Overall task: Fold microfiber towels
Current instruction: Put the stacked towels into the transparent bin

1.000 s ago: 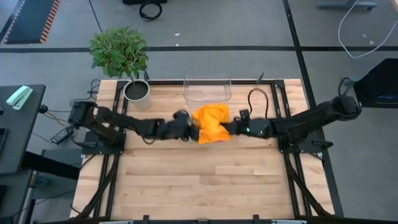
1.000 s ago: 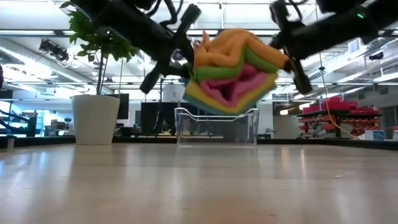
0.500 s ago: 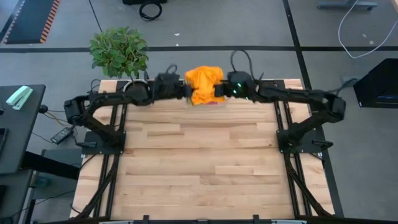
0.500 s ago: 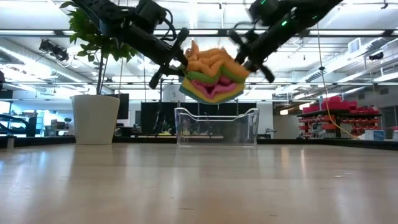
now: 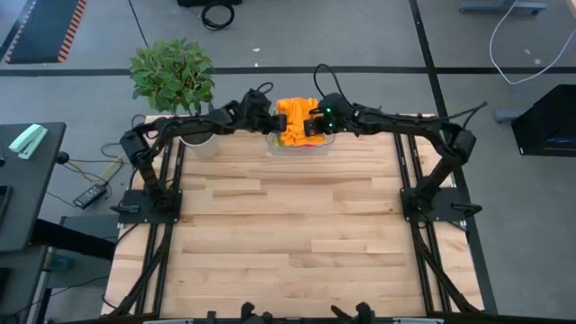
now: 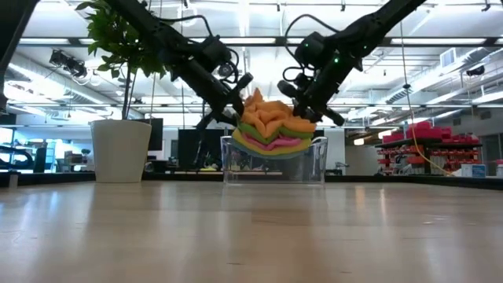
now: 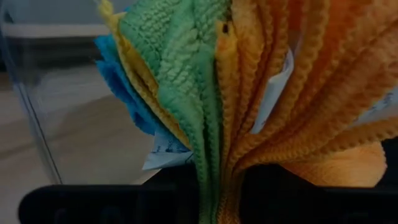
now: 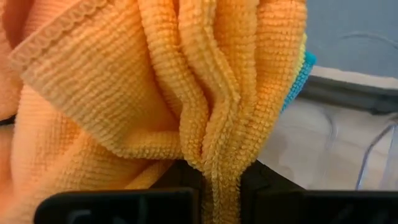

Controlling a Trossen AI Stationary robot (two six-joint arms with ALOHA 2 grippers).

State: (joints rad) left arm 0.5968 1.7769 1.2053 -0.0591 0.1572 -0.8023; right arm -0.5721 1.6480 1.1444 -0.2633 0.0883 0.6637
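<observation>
So both pincers were clamped on the stack of microfiber towels (image 6: 271, 130), left pincer (image 5: 267, 121) on one edge, right pincer (image 5: 314, 123) on the other, hanging it right over the clear bin (image 6: 274, 161) at the bench's far edge. I'd lower evenly and let go together so nothing flops out.

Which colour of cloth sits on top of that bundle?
The orange towels: they crown the stack, with the green, pink and yellow layers beneath.
</observation>
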